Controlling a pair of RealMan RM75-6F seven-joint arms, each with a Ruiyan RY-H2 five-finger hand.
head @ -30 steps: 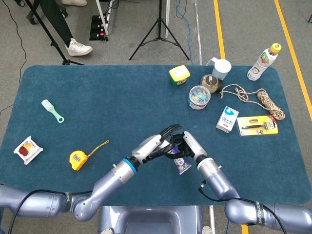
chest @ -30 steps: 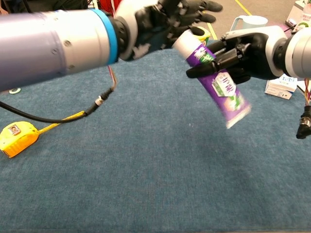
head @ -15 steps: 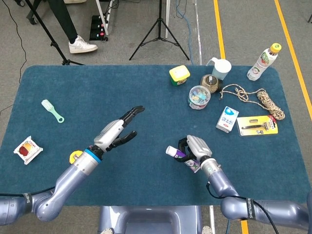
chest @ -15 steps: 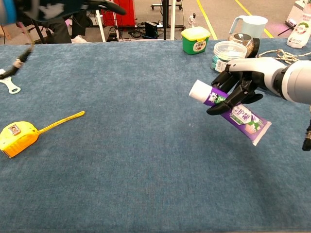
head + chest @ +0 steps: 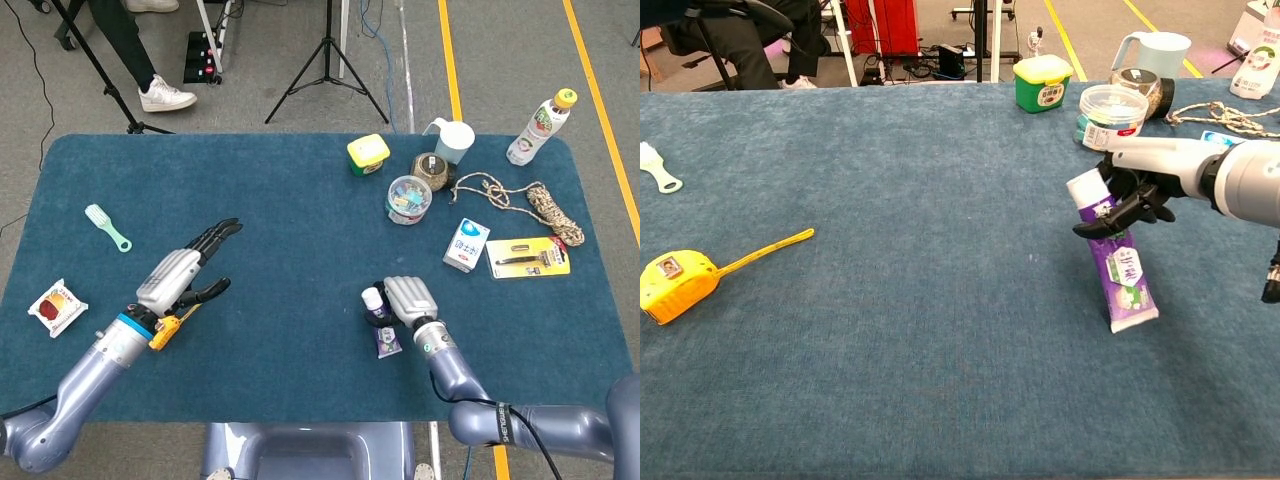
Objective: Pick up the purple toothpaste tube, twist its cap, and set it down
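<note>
Head view shows the big blue table [image 5: 300, 200] with the right hand [image 5: 405, 298] low over it, fingers wrapped around the purple toothpaste tube [image 5: 382, 325] near its white cap [image 5: 372, 298]. In the chest view the tube [image 5: 1116, 262] stands steep, cap end up in the hand [image 5: 1140, 185], and its flat tail looks to be touching the cloth or just above it; I cannot tell which. The biggest worry is a topple: if the fingers let go while the tube stands this steep, it could tip over and roll, maybe toward the table's near edge. A smaller worry is that the tail gets pushed into the cloth and bends if the hand goes lower. The left hand [image 5: 185, 272] holds nothing, fingers spread, high above the yellow tape measure [image 5: 163, 330], and it could bump that if it drops. A second ago both hands were together on the tube up in the air. Since then the left hand has pulled far away to the left, and the right hand has brought the tube down and turned it more upright.
</note>
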